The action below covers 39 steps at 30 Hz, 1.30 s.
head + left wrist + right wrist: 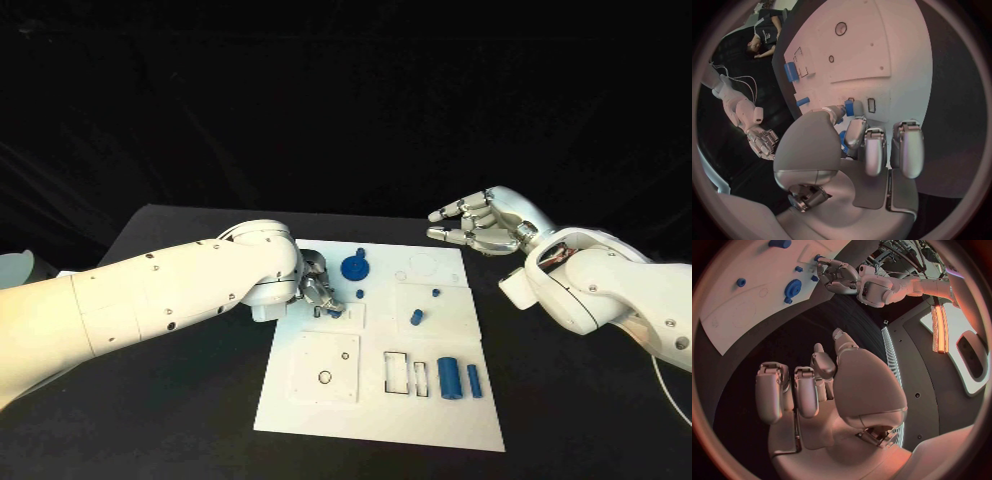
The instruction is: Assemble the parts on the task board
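Observation:
The white task board (378, 405) lies in the middle of the black table. My left hand (317, 290) hovers over the board's far left part and pinches a small blue piece (849, 108) between thumb and finger, close to a small slot (871, 105). A blue round gear part (356, 266) sits just beyond the hand. Three small blue pegs (417, 317) stand mid-board. Two blue cylinders (450, 376) lie side by side near the right edge. My right hand (483, 225) hangs off the board's far right corner, fingers curled in, holding nothing.
A square recess with small holes (327, 367) and narrow rectangular slots (398, 371) mark the board's near half. Black table (591, 420) surrounds the board on all sides. A pale object (18, 268) sits at the far left edge.

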Each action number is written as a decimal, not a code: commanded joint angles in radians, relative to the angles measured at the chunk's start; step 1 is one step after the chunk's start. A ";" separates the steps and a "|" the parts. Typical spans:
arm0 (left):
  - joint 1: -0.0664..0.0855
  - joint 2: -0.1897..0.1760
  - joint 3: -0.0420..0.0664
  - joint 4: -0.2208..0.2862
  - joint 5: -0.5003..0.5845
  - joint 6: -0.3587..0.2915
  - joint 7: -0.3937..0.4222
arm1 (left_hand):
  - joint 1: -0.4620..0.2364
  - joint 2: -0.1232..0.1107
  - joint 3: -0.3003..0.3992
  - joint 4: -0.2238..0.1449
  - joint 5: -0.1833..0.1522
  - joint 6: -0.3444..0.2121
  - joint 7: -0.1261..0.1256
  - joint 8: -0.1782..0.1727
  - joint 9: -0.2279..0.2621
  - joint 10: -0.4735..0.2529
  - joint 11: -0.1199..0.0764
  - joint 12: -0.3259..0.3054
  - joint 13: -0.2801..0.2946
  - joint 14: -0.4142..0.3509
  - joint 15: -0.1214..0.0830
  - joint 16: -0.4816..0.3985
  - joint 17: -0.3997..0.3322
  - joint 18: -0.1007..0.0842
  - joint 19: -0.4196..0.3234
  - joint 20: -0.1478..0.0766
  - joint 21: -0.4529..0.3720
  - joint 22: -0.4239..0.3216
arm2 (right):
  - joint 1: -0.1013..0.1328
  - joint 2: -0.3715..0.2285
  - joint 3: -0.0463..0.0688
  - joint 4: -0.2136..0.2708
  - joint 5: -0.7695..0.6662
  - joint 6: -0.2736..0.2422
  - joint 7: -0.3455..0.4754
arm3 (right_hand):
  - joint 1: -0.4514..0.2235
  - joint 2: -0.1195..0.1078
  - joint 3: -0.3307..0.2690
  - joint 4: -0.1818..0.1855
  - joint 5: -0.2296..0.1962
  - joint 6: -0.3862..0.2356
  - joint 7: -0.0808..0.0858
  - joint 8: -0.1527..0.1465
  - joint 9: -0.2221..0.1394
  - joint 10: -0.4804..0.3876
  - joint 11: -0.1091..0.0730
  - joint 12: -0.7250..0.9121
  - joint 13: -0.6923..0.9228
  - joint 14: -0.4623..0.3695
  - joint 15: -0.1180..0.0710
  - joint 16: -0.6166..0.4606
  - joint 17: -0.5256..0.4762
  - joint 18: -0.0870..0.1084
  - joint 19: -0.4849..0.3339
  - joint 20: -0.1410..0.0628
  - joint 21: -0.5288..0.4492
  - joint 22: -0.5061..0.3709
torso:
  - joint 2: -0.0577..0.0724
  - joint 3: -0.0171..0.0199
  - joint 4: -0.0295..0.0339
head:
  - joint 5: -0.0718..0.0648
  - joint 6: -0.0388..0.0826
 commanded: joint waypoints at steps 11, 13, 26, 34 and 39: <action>-0.006 -0.005 -0.003 0.005 -0.021 0.036 -0.043 | -0.011 -0.004 0.190 -0.192 0.017 0.017 -0.006 0.001 0.001 0.012 0.000 0.001 0.006 0.106 0.006 0.003 0.263 -0.010 0.071 0.000 -0.002 0.181 | -0.001 0.002 0.000 0.000 -0.010 0.008 0.004 | 0.001 0.008 -0.004 0.001 0.006 0.001 0.003 0.003 0.002 -0.009 -0.002 -0.003 -0.001 0.077 -0.004 -0.004 0.152 -0.004 -0.001 -0.004 -0.006 -0.001 | 0.000 0.0010 -0.0004 | 0.000 -0.001; -0.006 -0.004 -0.003 0.004 -0.023 0.033 -0.043 | -0.011 -0.004 0.190 -0.192 0.017 0.017 -0.006 0.001 0.001 0.012 0.000 0.001 0.006 0.106 0.006 0.003 0.263 -0.010 0.071 0.000 -0.002 0.181 | -0.001 0.002 0.000 0.001 -0.010 0.008 0.004 | 0.001 0.008 -0.004 0.001 0.006 0.001 0.003 0.003 0.002 -0.009 -0.002 -0.003 -0.001 0.077 -0.004 -0.004 0.152 -0.004 -0.001 -0.004 -0.006 -0.001 | 0.000 0.0011 -0.0006 | 0.000 -0.002; -0.006 0.017 -0.003 -0.009 -0.020 0.050 -0.048 | -0.044 -0.006 0.193 -0.197 0.086 0.030 -0.008 -0.002 0.003 0.024 -0.002 0.014 0.022 0.106 0.005 0.003 0.263 -0.010 0.072 0.000 -0.001 0.184 | -0.001 0.003 0.000 0.003 -0.010 0.010 0.003 | 0.001 0.008 -0.004 0.001 0.006 0.001 0.003 0.003 0.002 -0.009 -0.002 -0.003 -0.001 0.077 -0.004 -0.004 0.152 -0.004 -0.001 -0.004 -0.006 -0.001 | -0.001 0.0019 -0.0006 | 0.001 -0.004; -0.005 0.033 -0.003 -0.026 -0.006 0.083 -0.051 | -0.101 0.005 0.151 -0.187 0.130 0.051 -0.015 -0.009 0.004 0.039 -0.006 0.032 0.045 0.106 0.003 0.003 0.263 -0.011 0.074 -0.001 0.002 0.190 | -0.001 0.002 0.000 0.007 -0.010 0.012 0.001 | 0.001 0.008 -0.004 0.001 0.006 0.001 0.003 0.003 0.002 -0.009 -0.002 -0.003 -0.001 0.077 -0.004 -0.004 0.152 -0.004 -0.001 -0.004 -0.006 -0.001 | -0.001 0.0028 -0.0008 | 0.002 -0.005; -0.005 0.041 -0.003 -0.037 -0.003 0.095 -0.053 | -0.132 0.020 0.120 -0.174 0.130 0.062 -0.019 -0.017 0.002 0.042 -0.008 0.035 0.051 0.106 0.001 0.003 0.263 -0.012 0.075 -0.002 0.003 0.191 | -0.001 0.000 0.000 0.010 -0.010 0.013 0.000 | 0.000 0.009 -0.006 0.001 0.009 0.001 0.003 0.002 0.002 -0.010 -0.001 -0.004 -0.002 0.077 -0.004 -0.005 0.152 -0.004 -0.002 -0.004 -0.007 -0.002 | 0.000 0.0020 -0.0007 | 0.001 -0.004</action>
